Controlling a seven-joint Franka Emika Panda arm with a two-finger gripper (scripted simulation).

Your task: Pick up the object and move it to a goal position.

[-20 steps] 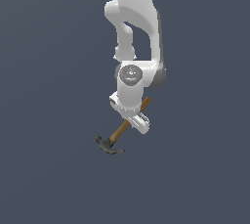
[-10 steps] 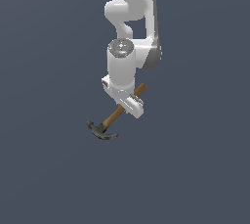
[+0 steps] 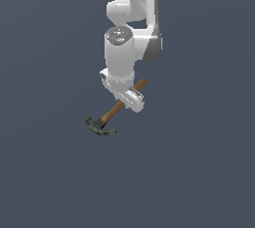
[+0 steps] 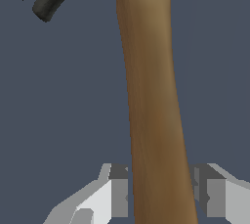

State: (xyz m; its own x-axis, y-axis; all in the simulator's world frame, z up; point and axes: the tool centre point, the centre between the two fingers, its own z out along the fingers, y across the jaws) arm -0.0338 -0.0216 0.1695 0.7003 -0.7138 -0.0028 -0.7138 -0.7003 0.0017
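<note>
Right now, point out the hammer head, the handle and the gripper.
hammer head (image 3: pixel 98 126): exterior view, on the dark metal head.
handle (image 4: pixel 151 96): wrist view, mid-length of the brown shaft.
gripper (image 4: pixel 161 196): wrist view, midway between the fingertips, which flank the handle.

The dark surface (image 3: pixel 199 172) lies bare on every side of the arm in the exterior view, so passage is free toward that view's left, its right and the near edge alike. The only thing taking up room beside the arm is the claw hammer (image 3: pixel 112 115), whose handle slants from the claw (image 3: pixel 130 98) down to the dark head (image 3: pixel 98 126) at the exterior view's left; that head sticks out well past the claw. In the wrist view the handle (image 4: pixel 151 110) fills the gap between the fingers (image 4: pixel 117 196). Whether the head clears the surface is hard to judge.
</note>
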